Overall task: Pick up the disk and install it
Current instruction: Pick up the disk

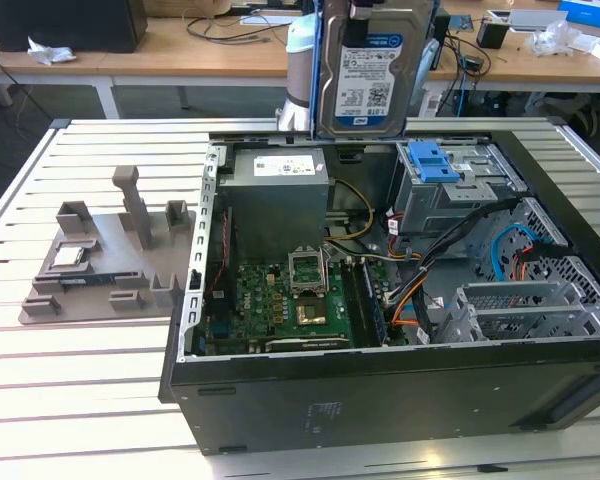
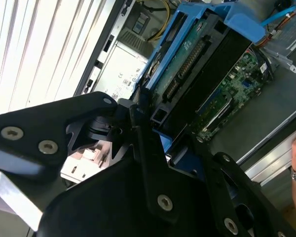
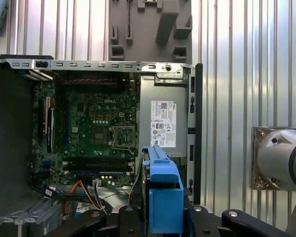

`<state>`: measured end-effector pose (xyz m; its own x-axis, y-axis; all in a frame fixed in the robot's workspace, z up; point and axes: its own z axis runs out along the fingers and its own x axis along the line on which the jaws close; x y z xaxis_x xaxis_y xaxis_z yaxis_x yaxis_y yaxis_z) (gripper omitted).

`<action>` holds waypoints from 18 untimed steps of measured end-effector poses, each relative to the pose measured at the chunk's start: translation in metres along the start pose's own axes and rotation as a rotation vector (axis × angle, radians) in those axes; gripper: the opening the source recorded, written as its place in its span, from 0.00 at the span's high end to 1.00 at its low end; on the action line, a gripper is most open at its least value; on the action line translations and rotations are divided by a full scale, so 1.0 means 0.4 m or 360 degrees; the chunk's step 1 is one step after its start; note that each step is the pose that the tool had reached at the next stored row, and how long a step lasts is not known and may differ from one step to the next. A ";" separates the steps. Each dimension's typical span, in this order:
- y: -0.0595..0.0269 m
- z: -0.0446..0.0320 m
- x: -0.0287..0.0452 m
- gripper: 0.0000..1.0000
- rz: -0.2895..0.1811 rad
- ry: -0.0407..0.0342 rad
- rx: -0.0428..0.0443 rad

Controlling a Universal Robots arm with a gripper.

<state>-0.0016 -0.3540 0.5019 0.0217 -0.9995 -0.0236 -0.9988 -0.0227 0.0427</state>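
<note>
You have bright, even light; the table (image 2: 34, 44) glares white in the second wrist view, perhaps overexposed.

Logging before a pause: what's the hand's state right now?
Hand: shut on the hard drive, held above the open computer case.

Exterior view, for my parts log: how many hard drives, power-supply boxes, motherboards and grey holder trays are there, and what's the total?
Silvery-grey rectangular hard drive with blue-and-white label: 1
Grey metal power-supply box with white sticker: 1
Green motherboard: 1
Grey plastic holder tray: 1
Total: 4
</note>
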 end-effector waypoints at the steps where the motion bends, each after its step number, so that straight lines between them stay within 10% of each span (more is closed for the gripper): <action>1: -0.006 0.000 0.001 0.64 0.0000 0.0000 0.0000; 18: -0.021 -0.003 0.104 0.64 0.0000 0.0000 -0.0001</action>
<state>0.0078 -0.3955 0.5018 0.0217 -0.9995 -0.0235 -0.9988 -0.0227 0.0431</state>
